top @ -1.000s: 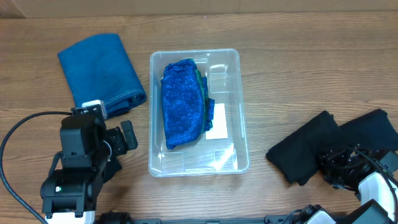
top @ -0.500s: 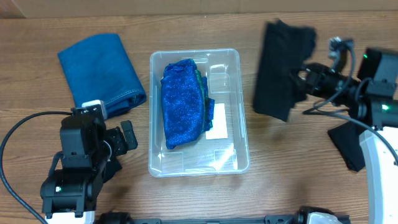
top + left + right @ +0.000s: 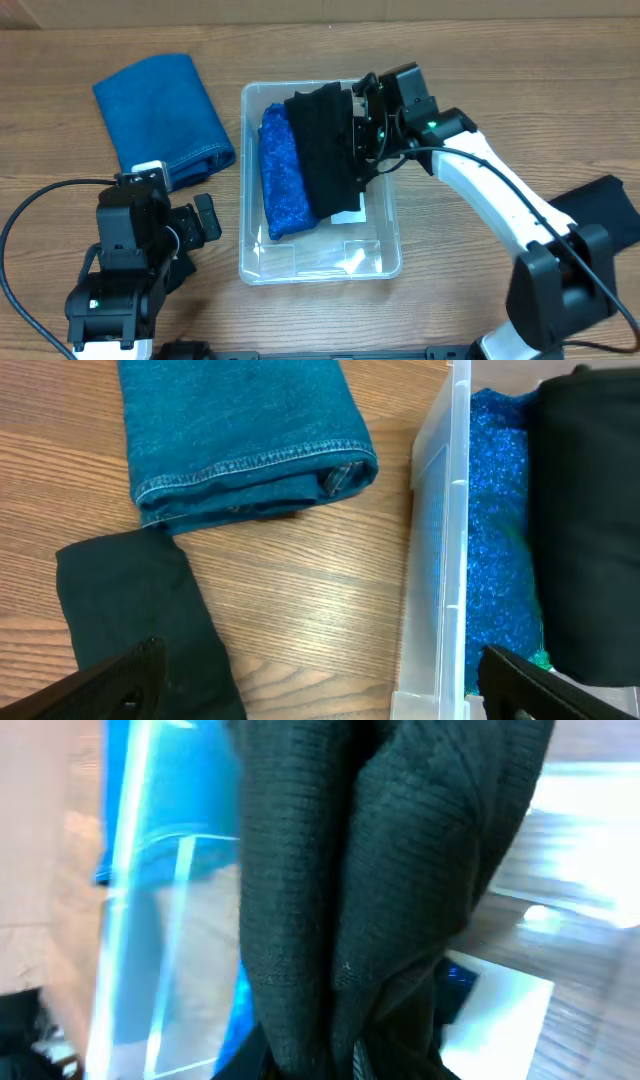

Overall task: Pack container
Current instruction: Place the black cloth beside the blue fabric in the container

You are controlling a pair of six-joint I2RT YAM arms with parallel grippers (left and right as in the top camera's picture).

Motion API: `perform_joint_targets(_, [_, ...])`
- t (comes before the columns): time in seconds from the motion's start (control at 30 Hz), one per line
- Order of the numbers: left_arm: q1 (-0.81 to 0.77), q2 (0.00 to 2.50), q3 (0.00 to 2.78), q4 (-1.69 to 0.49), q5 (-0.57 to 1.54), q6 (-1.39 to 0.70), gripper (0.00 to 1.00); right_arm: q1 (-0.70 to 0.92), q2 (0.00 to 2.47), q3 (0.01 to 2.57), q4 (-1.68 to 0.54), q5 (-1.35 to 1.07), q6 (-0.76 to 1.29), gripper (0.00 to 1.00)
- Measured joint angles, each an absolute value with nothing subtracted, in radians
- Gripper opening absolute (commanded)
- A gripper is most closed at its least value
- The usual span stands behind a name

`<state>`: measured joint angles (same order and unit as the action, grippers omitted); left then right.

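The clear plastic container (image 3: 391, 255) stands mid-table with a bright blue sparkly cloth (image 3: 277, 180) along its left side. My right gripper (image 3: 366, 130) is shut on a folded black cloth (image 3: 322, 150) and holds it over the container, hanging beside the blue cloth. In the right wrist view the black cloth (image 3: 380, 870) covers the middle of the frame and hides the fingers; the container's white label (image 3: 500, 1010) shows below. My left gripper (image 3: 203, 224) is open and empty, just left of the container wall (image 3: 435, 560).
A folded denim cloth (image 3: 160, 105) lies at the back left and also shows in the left wrist view (image 3: 240, 430). A dark cloth (image 3: 140, 620) lies under my left gripper. Another black cloth (image 3: 602, 205) lies at the right edge.
My right arm lifted the black cloth from the table's right side, swung it up and leftward, and now holds it over the container. The left arm has not moved.
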<state>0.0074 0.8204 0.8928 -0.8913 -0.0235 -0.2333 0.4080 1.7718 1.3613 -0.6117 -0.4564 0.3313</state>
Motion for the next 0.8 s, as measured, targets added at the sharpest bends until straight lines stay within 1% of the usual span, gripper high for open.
perform_joint_targets(0.03, [0.007, 0.820, 0.893, -0.891, -0.023, -0.233, 1.00, 0.406, 1.799, 1.361, -0.614, -0.421, 0.340, 0.22])
perform_joint_targets(0.07, [0.007, 0.820, 0.893, -0.892, -0.023, -0.233, 1.00, 0.406, 1.809, 1.362, -0.626, -0.365, 0.347, 0.24])
perform_joint_targets(0.1, [0.007, 0.820, 0.893, -0.892, -0.023, -0.233, 1.00, 0.406, 1.814, 1.362, -0.648, -0.292, 0.352, 0.29])
perform_joint_targets(0.17, [0.007, 0.820, 0.893, -0.895, -0.023, -0.233, 1.00, 0.409, 1.815, 1.363, -0.670, -0.186, 0.365, 0.31])
perform_joint_targets(0.27, [0.007, 0.820, 0.893, -0.895, -0.023, -0.233, 1.00, 0.422, 1.815, 1.371, -0.695, -0.120, 0.358, 0.33])
perform_joint_targets(0.4, [0.007, 0.820, 0.893, -0.895, -0.023, -0.233, 1.00, 0.499, 1.809, 1.425, -0.756, 0.002, 0.284, 0.38])
perform_joint_targets(0.53, [0.007, 0.820, 0.893, -0.895, -0.023, -0.233, 1.00, 0.642, 1.719, 1.511, -0.744, 0.162, 0.261, 0.38])
perform_joint_targets(0.67, [0.007, 0.820, 0.893, -0.895, -0.023, -0.233, 1.00, 0.641, 1.702, 1.519, -0.759, 0.217, 0.261, 0.38])
perform_joint_targets(0.73, [0.007, 0.820, 0.893, -0.895, -0.023, -0.233, 1.00, 0.635, 1.702, 1.519, -0.760, 0.231, 0.261, 0.32])
perform_joint_targets(0.77, [0.007, 0.820, 0.893, -0.895, -0.023, -0.232, 1.00, 0.635, 1.702, 1.519, -0.759, 0.238, 0.255, 0.25])
perform_joint_targets(0.8, [0.007, 0.820, 0.893, -0.895, -0.023, -0.230, 1.00, 0.635, 1.704, 1.519, -0.759, 0.244, 0.248, 0.21])
